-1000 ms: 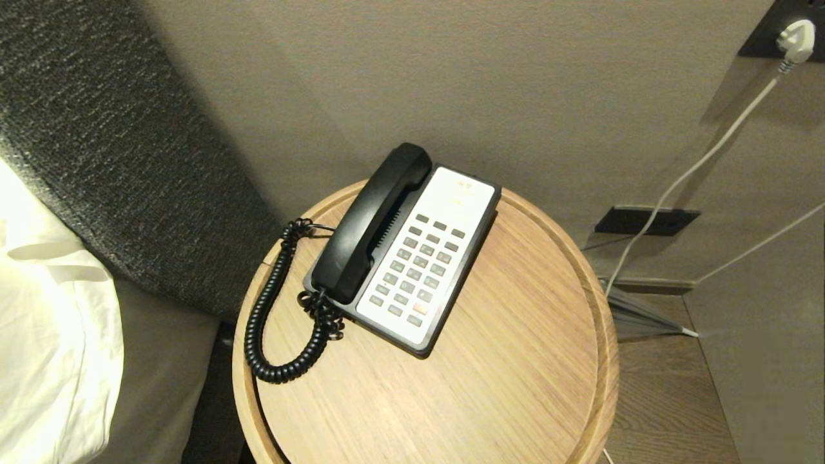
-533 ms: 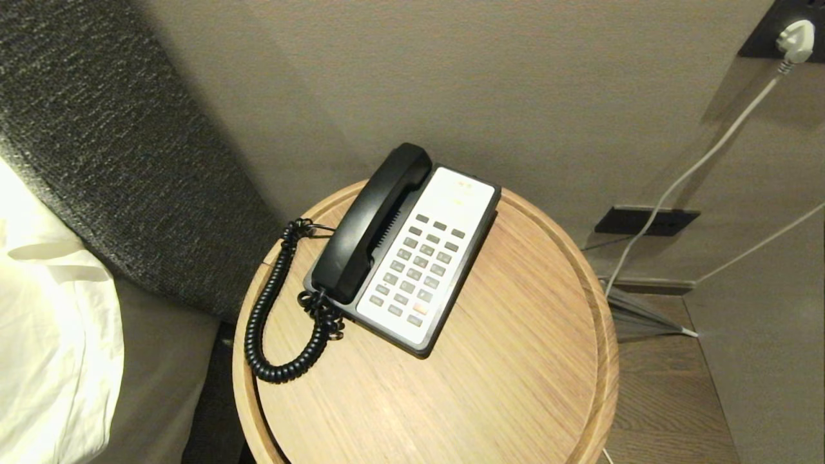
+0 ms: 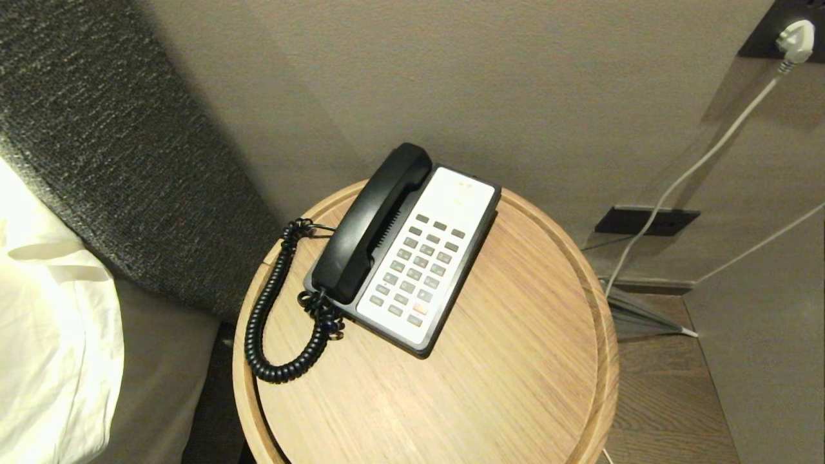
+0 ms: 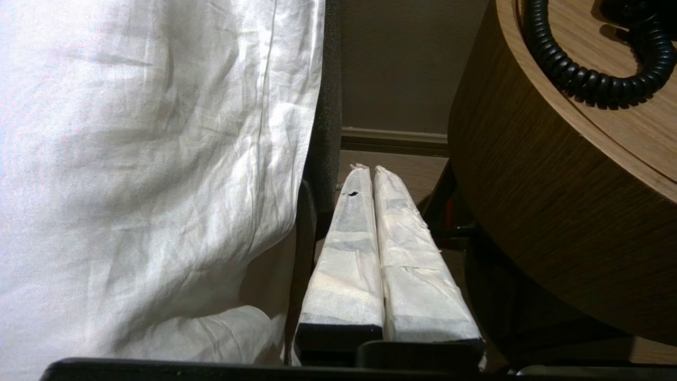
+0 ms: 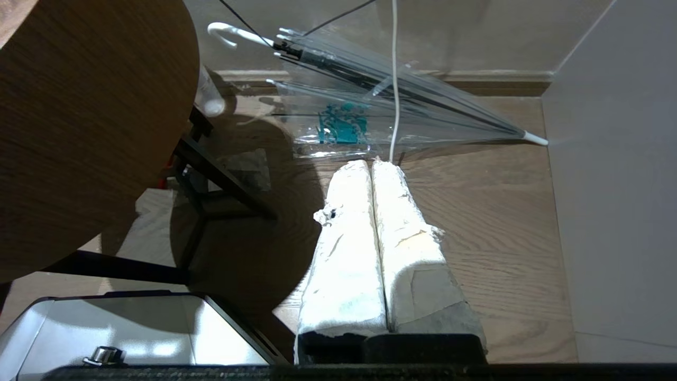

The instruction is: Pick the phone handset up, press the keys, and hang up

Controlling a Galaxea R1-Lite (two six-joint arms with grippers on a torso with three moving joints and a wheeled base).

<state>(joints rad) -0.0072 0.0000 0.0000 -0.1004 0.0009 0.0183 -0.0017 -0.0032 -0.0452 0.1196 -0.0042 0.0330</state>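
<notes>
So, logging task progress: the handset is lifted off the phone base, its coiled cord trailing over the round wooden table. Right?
Not quite. The head view shows the phone handset resting in its cradle on the phone base, not lifted. Its coiled cord does trail over the round wooden table.

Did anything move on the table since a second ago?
Nothing visibly changed. The phone handset is still lying on the phone base on the round table, its curly cord looped the same way.
</notes>
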